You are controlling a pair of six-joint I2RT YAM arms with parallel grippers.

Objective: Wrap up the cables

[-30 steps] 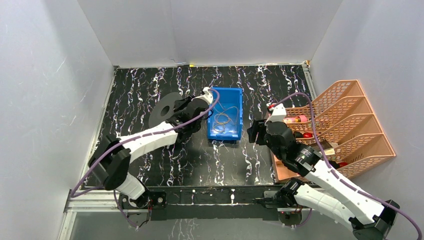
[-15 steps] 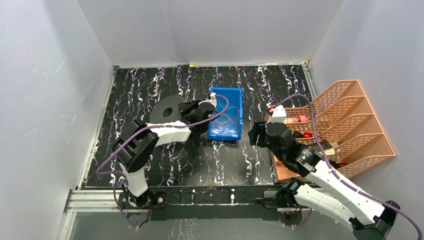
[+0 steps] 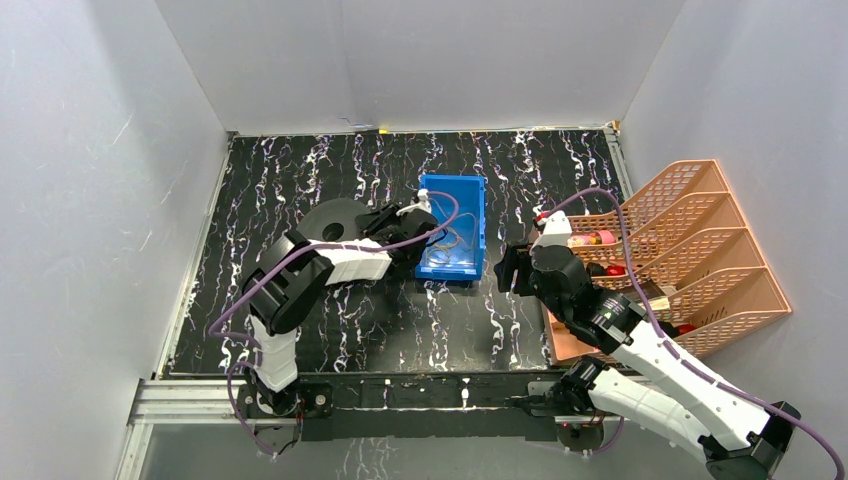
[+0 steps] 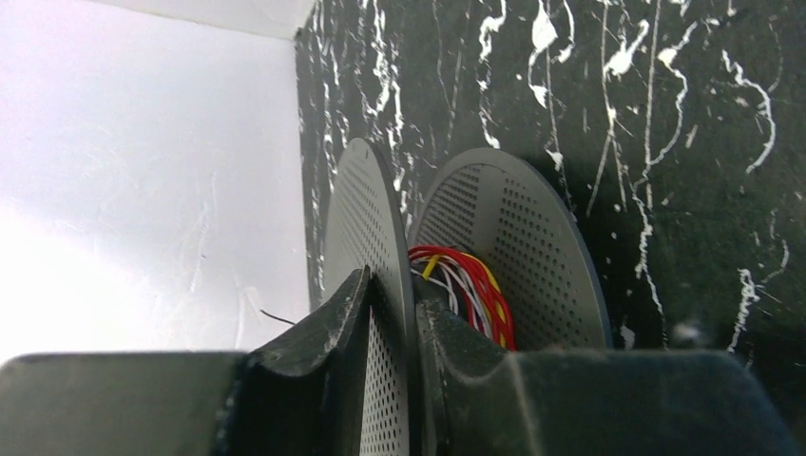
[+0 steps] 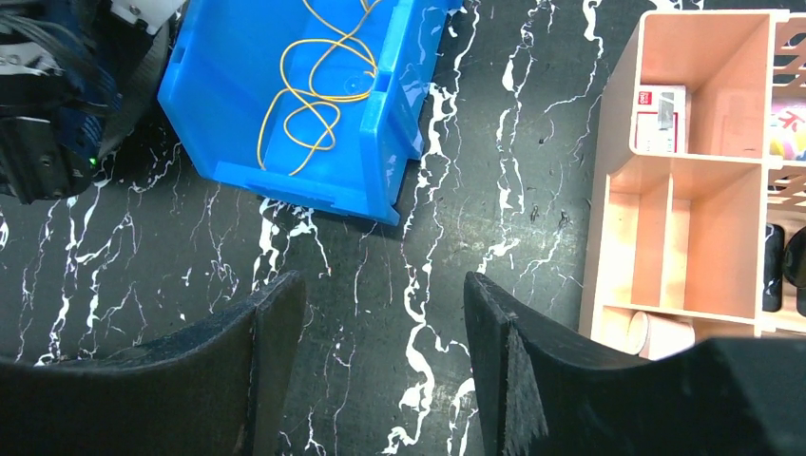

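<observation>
Top view: our left arm (image 3: 345, 262) is folded onto the grey spool (image 3: 335, 222) beside the blue bin (image 3: 452, 181); right arm (image 3: 640, 340) near the orange rack (image 3: 700, 215). Left wrist: left gripper (image 4: 392, 313) clamps a spool flange, red, yellow, white cables (image 4: 468, 285) wound inside. Right wrist: right gripper (image 5: 380, 323) spread open; loose yellow cable (image 5: 306, 95) in the bin.

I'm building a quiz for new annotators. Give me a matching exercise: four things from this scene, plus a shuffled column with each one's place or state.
1. spool
2. yellow cable
3. right gripper
4. peach rack

A. lying in the blue bin
B. open above the table
C. at the table's right side
D. flange clamped by the left gripper

Pairs: 1-D, 2-A, 3-B, 4-C
</observation>
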